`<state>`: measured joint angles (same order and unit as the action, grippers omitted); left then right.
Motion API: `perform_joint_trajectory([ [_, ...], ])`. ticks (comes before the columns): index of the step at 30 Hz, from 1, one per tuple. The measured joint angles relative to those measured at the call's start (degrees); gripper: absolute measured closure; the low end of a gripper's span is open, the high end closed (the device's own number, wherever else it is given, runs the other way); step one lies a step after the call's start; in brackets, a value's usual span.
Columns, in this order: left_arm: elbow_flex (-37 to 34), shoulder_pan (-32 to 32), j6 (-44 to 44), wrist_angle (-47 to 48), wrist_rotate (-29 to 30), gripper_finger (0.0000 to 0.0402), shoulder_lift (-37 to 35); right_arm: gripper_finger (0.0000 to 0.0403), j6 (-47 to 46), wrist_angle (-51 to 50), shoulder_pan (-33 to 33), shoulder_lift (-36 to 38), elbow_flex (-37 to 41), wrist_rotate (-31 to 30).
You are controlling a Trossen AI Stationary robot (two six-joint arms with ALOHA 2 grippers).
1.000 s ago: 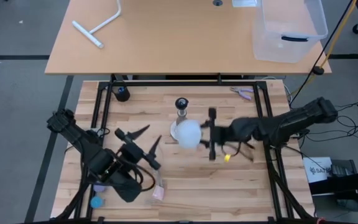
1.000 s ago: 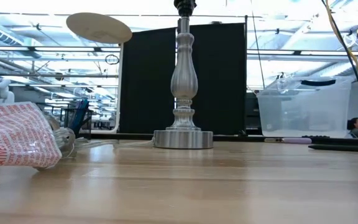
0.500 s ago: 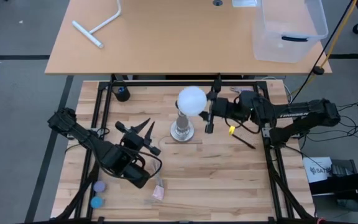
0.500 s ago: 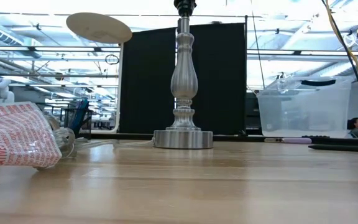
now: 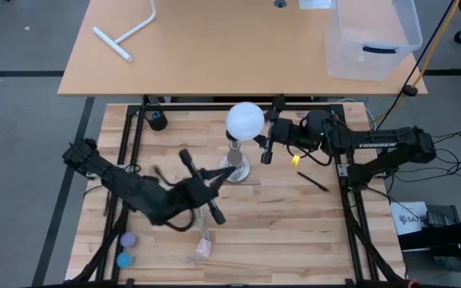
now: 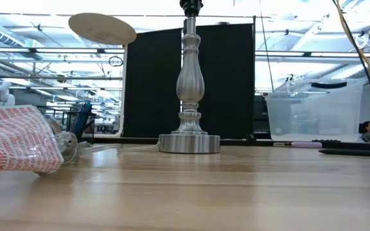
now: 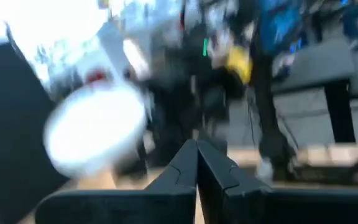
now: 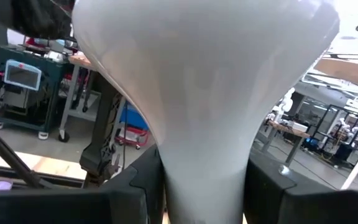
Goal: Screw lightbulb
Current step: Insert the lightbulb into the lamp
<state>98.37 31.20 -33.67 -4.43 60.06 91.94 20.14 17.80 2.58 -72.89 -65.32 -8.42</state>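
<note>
The white lightbulb (image 5: 245,120) is held high over the upright metal lamp post (image 5: 234,157), whose round base (image 6: 189,142) stands on the wooden table. Its pale neck fills the right wrist view (image 8: 201,174). It lies above the low view's frame. My right gripper (image 5: 266,141) is shut on it, reaching in from the table's right. My left gripper (image 5: 222,174) is raised near the post's near-left side. Its fingers are shut and empty in the left wrist view (image 7: 197,155), which shows the bulb (image 7: 95,130) ahead. My right gripper pinches the bulb's tapering neck (image 8: 201,186) between its two fingers (image 8: 135,190), one on each side. The fingers come level from the table's right. The bulb is upright, globe up, lifted clear above the post's top; whether its base meets the socket is hidden by the globe.
A red-and-white wrapped packet (image 6: 18,147) lies near the front edge (image 5: 205,248). Blue and purple caps (image 5: 124,258) lie front left, a black cup (image 5: 158,120) back left, and pliers (image 5: 314,118) and a black pen (image 5: 315,182) at the right. A clear bin (image 5: 373,36) stands on the far table.
My right gripper has carried the bulb from the post's near side, up and toward the far edge, to over the post's top. My left gripper has swung from the near left toward the post and turned to point at it.
</note>
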Motion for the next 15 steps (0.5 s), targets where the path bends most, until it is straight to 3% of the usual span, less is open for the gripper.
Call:
perform_joint_trajectory([
  [2,3.9,0.5,-5.5,0.6,0.1,0.04,-1.0,0.0257,-0.7,0.0,0.0,0.0,0.0,0.0],
  [4,7.3,-0.3,-4.7,4.6,-3.6,0.04,-3.4,0.0257,-1.6,0.4,0.0,0.0,0.0,1.0],
  [10,12.7,-10.8,11.3,26.9,-25.8,0.0401,-11.2,0.0257,-3.3,4.1,0.1,-0.4,0.0,2.9],
  [15,12.4,-23.1,17.8,33.3,-41.9,0.0401,-13.5,0.0257,-6.6,6.4,0.6,-0.9,0.0,4.0],
])
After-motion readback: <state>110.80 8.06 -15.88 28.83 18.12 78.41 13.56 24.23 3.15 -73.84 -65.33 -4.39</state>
